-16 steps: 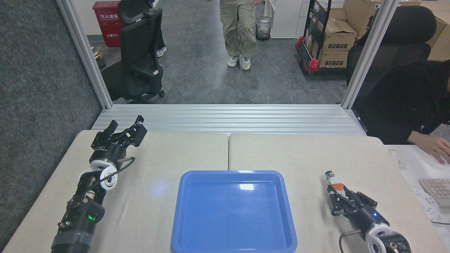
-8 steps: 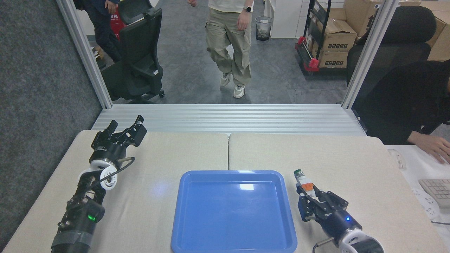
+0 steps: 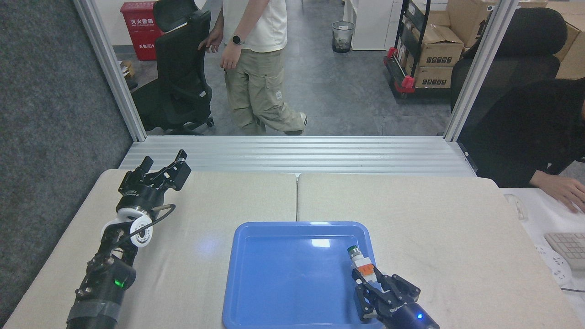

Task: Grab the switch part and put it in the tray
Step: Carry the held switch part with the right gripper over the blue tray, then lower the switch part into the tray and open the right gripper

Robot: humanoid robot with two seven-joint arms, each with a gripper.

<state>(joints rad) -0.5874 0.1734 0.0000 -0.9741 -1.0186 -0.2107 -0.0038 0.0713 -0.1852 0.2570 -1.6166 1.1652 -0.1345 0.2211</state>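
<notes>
Swung leftward since a second ago, right gripper point(image 3: 374, 288) now over the right-hand part of the tray point(image 3: 256, 315), carrying the switch part point(image 3: 362, 265) with it from the bare cloth beyond the rim. Clamped tight on the part's near white end, black skeletal fingers point(image 3: 361, 299) on either side. Sticking out and away from the jaws: a small blocky white plastic body, an orange band through the middle, a round green-topped cap with a silver ring at the far tip. Hard to tell from this angle whether touching the tray floor or held just above it.

Glossy blue plastic on that tray, shallow, rectangular, rounded corners, a raised rim, and a bright patch of glare on its floor. Underneath, a pale, matte, woven-looking cover on the table point(image 3: 457, 219), split by a seam down the middle.

Over on the left, unchanged: left gripper point(image 3: 165, 170) parked near the far left corner of the table, well apart from the tray, black metal fingers spread wide, nothing between them. White ribbed wheel at the wrist, black cable looping beside it, small green light glowing lower on the arm.

Beyond the table, ridged aluminium rails, grey floor, a person point(image 3: 256, 68) in khaki trousers beside a black office chair point(image 3: 180, 68), closer than before.
</notes>
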